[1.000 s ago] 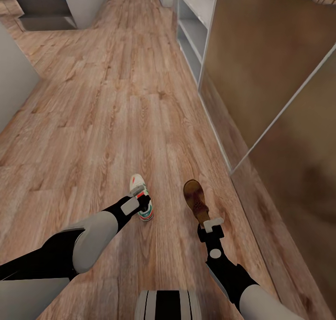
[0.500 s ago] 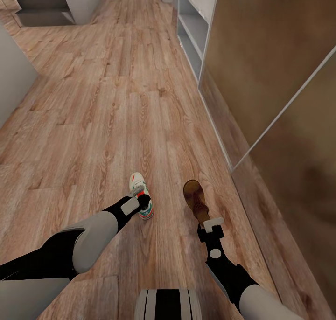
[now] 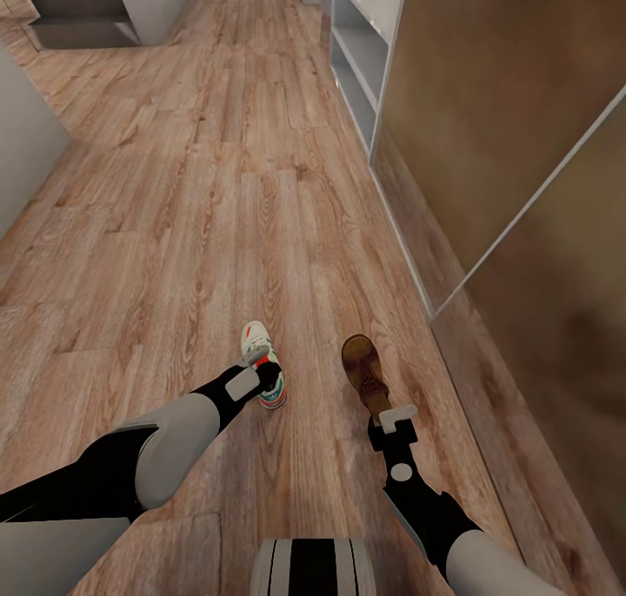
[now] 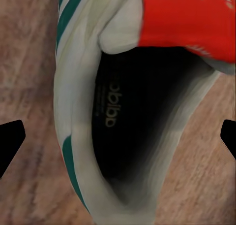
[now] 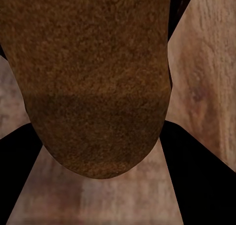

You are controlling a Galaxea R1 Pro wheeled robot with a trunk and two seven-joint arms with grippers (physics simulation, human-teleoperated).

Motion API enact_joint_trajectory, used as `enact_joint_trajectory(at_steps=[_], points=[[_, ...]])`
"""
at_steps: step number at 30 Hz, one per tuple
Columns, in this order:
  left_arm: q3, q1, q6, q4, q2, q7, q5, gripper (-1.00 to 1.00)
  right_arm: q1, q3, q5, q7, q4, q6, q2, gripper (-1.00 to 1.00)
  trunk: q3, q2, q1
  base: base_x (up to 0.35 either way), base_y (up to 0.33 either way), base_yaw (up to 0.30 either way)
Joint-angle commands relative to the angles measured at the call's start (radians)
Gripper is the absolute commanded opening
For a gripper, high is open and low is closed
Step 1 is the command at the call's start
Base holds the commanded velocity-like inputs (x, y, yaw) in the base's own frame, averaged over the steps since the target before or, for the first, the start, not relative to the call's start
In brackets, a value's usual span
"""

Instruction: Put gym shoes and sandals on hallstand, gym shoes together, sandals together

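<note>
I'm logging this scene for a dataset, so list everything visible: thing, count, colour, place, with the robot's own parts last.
gym shoe: one, white with teal stripes and red tongue, on the floor between the left gripper's open fingers
sandal: one, brown, held by the right gripper
floor: one, light brown wood planks, under both shoes
shelf unit: one, white-grey, open compartments, far right wall
mirrored panels: two, brownish reflection, near right wall
left gripper: one, black, over the gym shoe
right gripper: one, black with pale plate, at the sandal's heel

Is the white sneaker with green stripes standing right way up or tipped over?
Right way up. The white sneaker with green stripes shows its dark insole and red tongue from above, with wood-plank floor beneath.
</note>
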Motion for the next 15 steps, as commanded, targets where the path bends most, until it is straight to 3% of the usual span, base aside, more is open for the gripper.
enact_joint_trajectory(at_steps=[1,9,15], points=[[0.008,0.000,0.005,-0.002,0.000,-0.001,-0.005,1.00,-0.001,0.004,0.003,-0.007,0.001,-0.001,0.000,-1.00,-0.001,0.000,0.000,0.000,0.000,0.000],[0.008,0.001,0.001,-0.002,0.000,-0.028,-0.008,1.00,-0.001,0.004,0.003,-0.007,0.001,-0.001,-0.001,-1.00,-0.001,0.000,0.000,0.000,0.000,0.000],[0.008,0.001,0.000,-0.002,0.000,-0.032,-0.045,1.00,-0.001,0.004,0.003,-0.007,0.002,-0.001,-0.001,-1.00,-0.001,0.000,0.000,0.000,0.000,0.000]])
